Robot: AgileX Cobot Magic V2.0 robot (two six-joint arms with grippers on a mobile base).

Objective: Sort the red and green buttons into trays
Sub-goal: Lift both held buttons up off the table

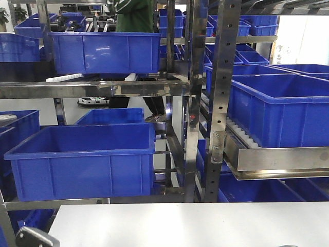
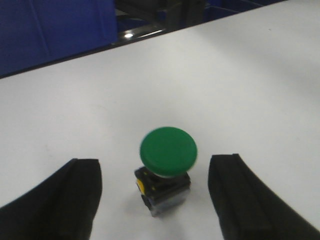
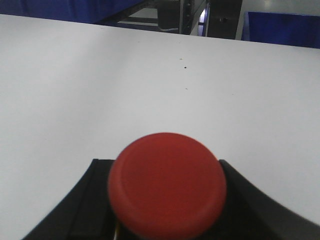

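In the left wrist view the green button [image 2: 168, 151], a round green cap on a dark boxy base, stands upright on the white table [image 2: 225, 75]. My left gripper [image 2: 157, 200] is open, with one black finger [image 2: 75, 200] on each side of the button and a clear gap to both. In the right wrist view the red button [image 3: 167, 184] fills the space between the black fingers [image 3: 90, 205] of my right gripper [image 3: 167, 212], which is shut on it above the table. Its base is hidden. Neither tray is in view.
The front view shows steel racks [image 1: 221, 92] holding deep blue crates [image 1: 82, 159] beyond the white table's far edge [image 1: 195, 206]. A grey part of an arm [image 1: 33, 237] shows at the bottom left. A person in green [image 1: 134, 15] stands behind the racks.
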